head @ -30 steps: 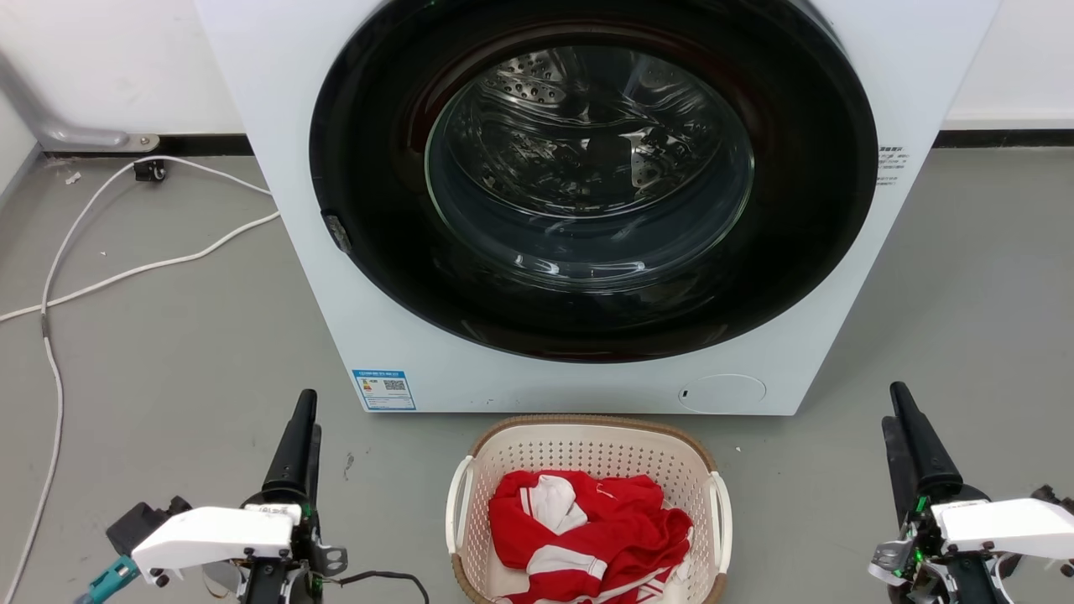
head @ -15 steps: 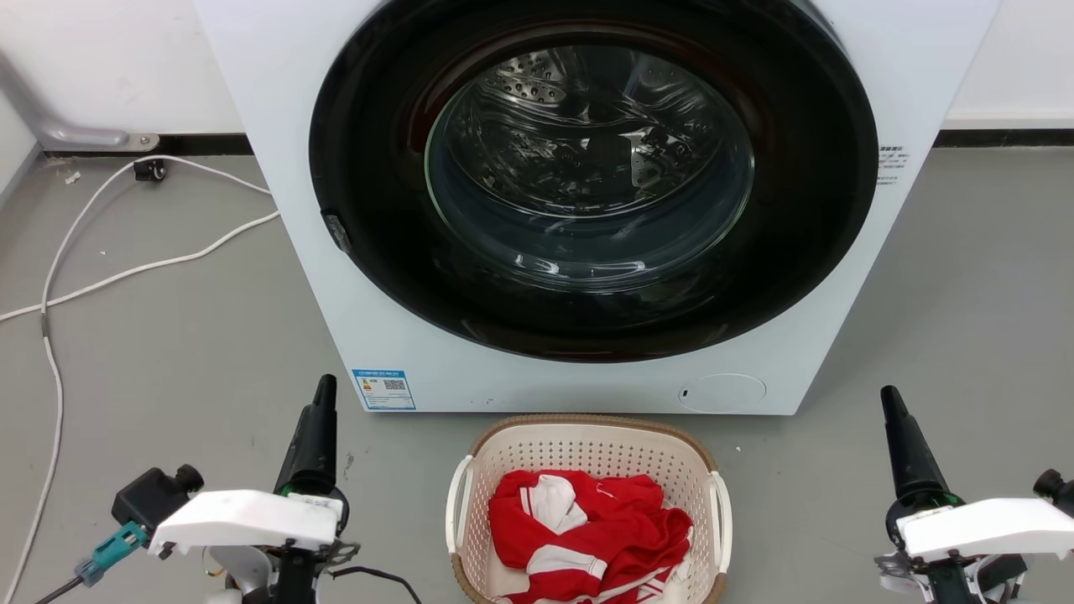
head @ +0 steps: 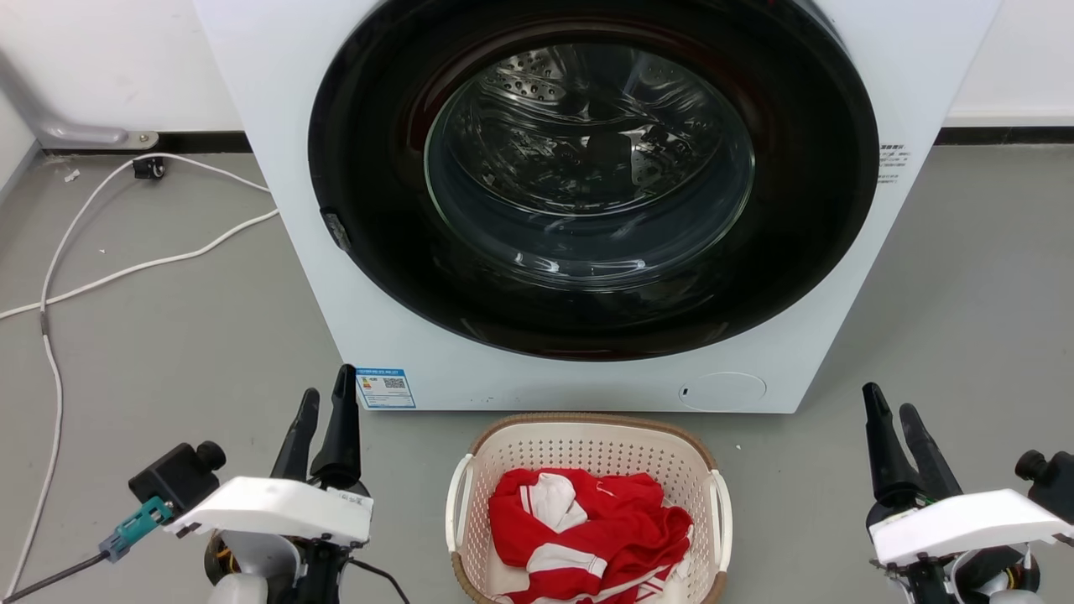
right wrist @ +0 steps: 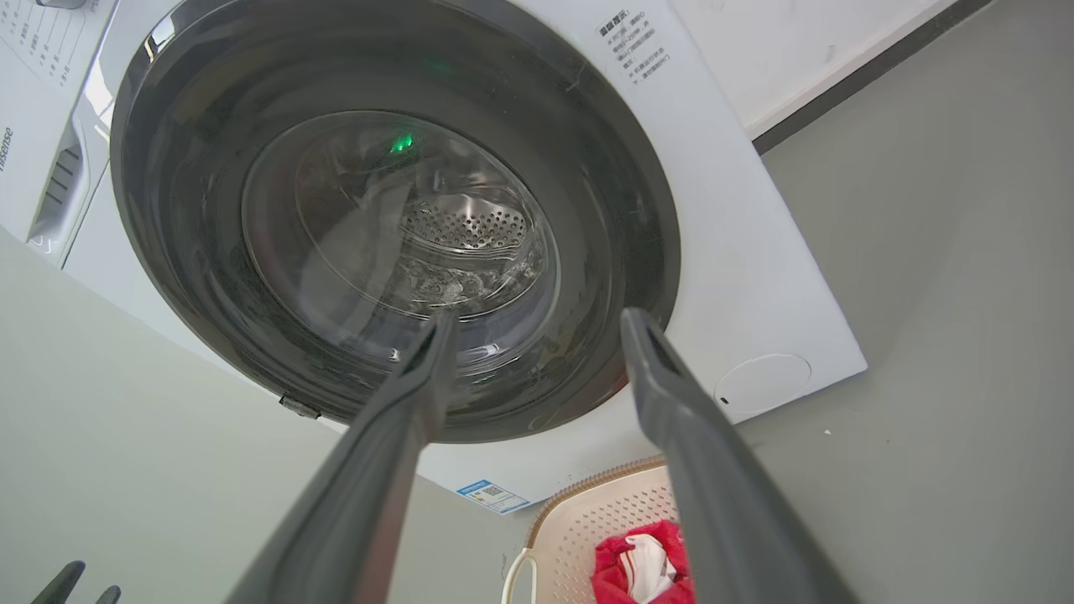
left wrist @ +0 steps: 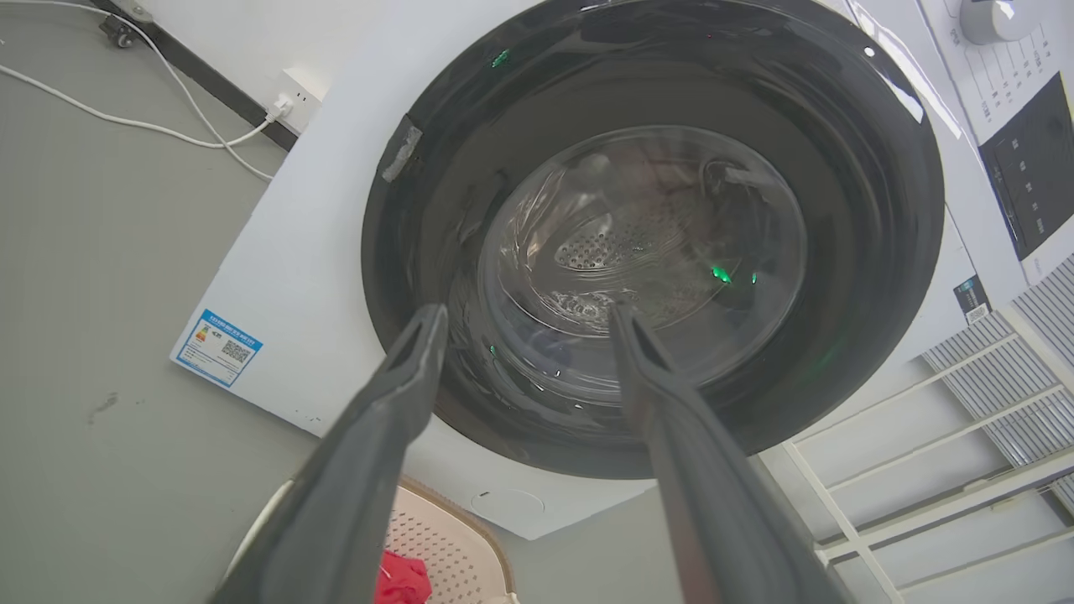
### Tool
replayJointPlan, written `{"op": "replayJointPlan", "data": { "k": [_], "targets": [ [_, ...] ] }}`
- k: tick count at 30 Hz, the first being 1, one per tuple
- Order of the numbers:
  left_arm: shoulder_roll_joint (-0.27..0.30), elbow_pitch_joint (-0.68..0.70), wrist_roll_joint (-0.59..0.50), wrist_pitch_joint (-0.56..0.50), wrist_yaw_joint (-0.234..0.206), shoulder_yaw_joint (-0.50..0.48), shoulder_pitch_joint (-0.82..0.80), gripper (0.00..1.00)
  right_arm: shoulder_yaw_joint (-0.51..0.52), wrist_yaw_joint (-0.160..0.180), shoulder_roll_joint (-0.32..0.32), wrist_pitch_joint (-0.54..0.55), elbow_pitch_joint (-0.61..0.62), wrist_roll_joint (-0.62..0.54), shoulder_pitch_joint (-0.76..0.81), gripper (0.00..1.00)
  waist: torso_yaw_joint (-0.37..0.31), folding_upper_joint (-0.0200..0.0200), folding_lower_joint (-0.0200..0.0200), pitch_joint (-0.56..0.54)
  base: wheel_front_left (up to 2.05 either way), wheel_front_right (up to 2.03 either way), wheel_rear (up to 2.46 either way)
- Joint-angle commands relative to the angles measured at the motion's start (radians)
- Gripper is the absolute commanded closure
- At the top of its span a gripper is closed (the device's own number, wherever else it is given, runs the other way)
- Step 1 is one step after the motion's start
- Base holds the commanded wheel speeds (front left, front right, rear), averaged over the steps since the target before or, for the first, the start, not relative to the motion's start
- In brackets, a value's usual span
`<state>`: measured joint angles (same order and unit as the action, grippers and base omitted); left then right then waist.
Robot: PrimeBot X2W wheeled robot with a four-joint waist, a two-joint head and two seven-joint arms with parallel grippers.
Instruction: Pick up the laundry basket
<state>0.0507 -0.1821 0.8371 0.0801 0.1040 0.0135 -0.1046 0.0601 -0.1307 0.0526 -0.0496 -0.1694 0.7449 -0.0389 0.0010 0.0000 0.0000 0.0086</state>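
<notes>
In the head view, you have the laundry basket [head: 587,453] on the floor [head: 168,335], just in front of the washing machine [head: 545,386], with a red and white garment [head: 587,528] inside it. Since a second ago, your left gripper [head: 327,384] has edged rightward and your right gripper [head: 889,401] leftward, both toward the basket. Each has turned so that both its fingers now show, spread and empty, well apart from the basket.

In the left wrist view, your jaws stand wide before the dark door [left wrist: 864,252], with the basket low between them.

In the right wrist view, your jaws gape likewise, with the basket low between them, partly behind one finger.
</notes>
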Motion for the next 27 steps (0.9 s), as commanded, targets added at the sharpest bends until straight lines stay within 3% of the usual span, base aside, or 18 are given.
{"op": "replayJointPlan", "data": {
  "k": [1,27],
  "targets": [
    [0.002,0.011,-0.036,0.010,-0.005,0.002,-0.024,0.00,-0.002,0.000,0.000,-0.004,0.018,-0.040,-0.002,0.00,0.000,0.0000,0.0000,0.000,0.00,0.00,0.00],
    [0.005,-0.024,-0.383,0.084,-0.027,0.039,-0.038,0.00,-0.006,0.000,-0.001,-0.008,0.089,-0.404,0.034,0.00,-0.001,0.0000,0.0000,-0.004,0.00,0.00,0.00]
  ]
}}
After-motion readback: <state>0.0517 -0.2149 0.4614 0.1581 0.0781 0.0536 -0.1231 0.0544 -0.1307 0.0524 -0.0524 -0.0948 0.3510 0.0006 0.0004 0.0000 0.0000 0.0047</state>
